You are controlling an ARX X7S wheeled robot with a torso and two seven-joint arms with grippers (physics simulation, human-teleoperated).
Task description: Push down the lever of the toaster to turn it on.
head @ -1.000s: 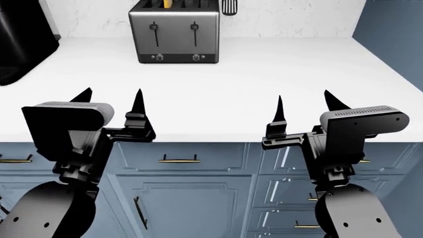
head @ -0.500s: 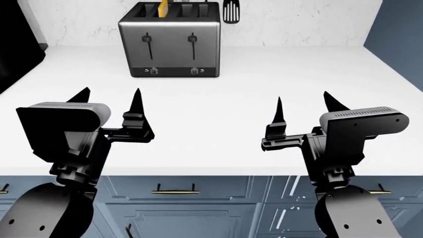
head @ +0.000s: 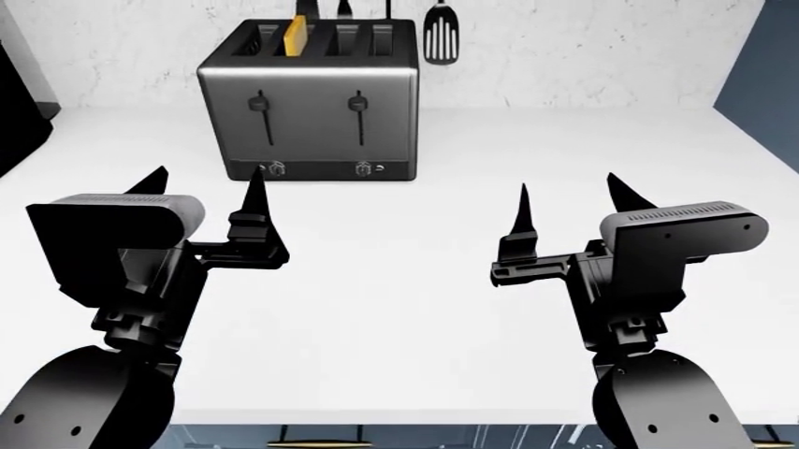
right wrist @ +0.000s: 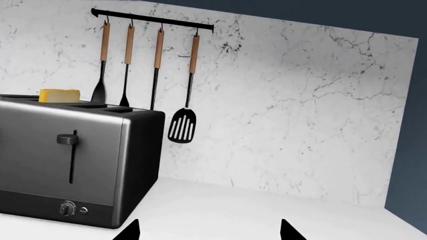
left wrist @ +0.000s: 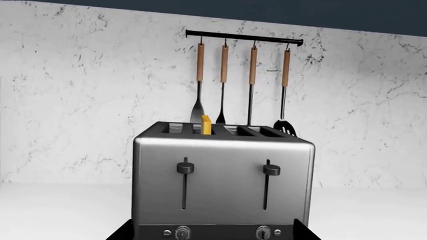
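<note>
The brushed-steel toaster (head: 309, 103) stands at the back of the white counter, with a yellow slice (head: 296, 36) in one top slot. Its two black levers, left (head: 261, 102) and right (head: 358, 101), sit at the top of their slots. The left wrist view faces the toaster (left wrist: 223, 175) head-on, with both levers (left wrist: 185, 168) (left wrist: 271, 170) and both knobs showing. The right wrist view shows the toaster's right part (right wrist: 73, 160) and one lever (right wrist: 67, 139). My left gripper (head: 204, 192) and right gripper (head: 568, 199) are open and empty, well short of the toaster.
A rail (left wrist: 243, 37) on the marble wall behind the toaster holds several hanging utensils, among them a black slotted spatula (head: 439, 37). A large black appliance (head: 19, 103) stands at the far left. The counter's front edge (head: 374, 423) is just below my arms.
The view has moved closer over the counter: the toaster looks larger and lower in frame, and the cabinet fronts have nearly left view. Both grippers keep their pose, open.
</note>
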